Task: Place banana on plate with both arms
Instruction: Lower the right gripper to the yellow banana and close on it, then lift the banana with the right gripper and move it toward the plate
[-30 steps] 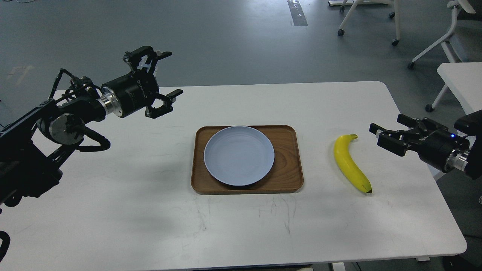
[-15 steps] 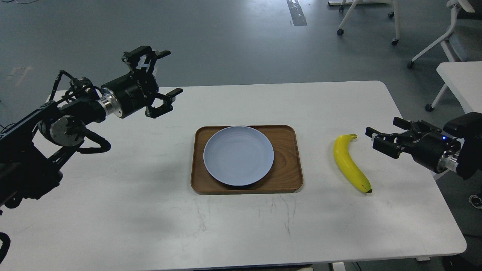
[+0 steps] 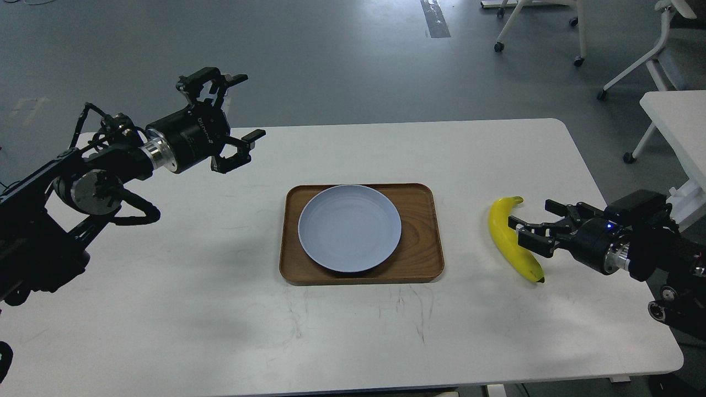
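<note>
Bench (image 3: 353,331): You have a white bench carrying everything; the work sits in its middle and right part.
Tray (image 3: 424,264): A brown wooden tray lies at the centre of the bench, and it bears the plate.
Plate (image 3: 349,227): Your pale blue-grey plate rests on the tray, toward its left side, with nothing on it.
Left end effector (image 3: 238,113): You hold it raised above the far left of the bench, well apart from the tray. Its fingers are spread wide and it grips nothing.
Right end effector (image 3: 532,226): You have it low at the right side of the bench, right at the banana's outer side, near its middle. Its fingers are parted and it has hold of nothing; from this view you cannot tell whether a fingertip touches the fruit.
Banana (image 3: 507,234): It lies flat on the bench to the right of the tray, stem end away from you, dark tip toward you, clear of the plate.
Progress: By your view the task is at its start. Nothing is grasped or lifted. What is left for you, as it appears: close on the banana, carry it leftward over the tray edge, bring the left arm into play, and set the fruit on the plate.
</note>
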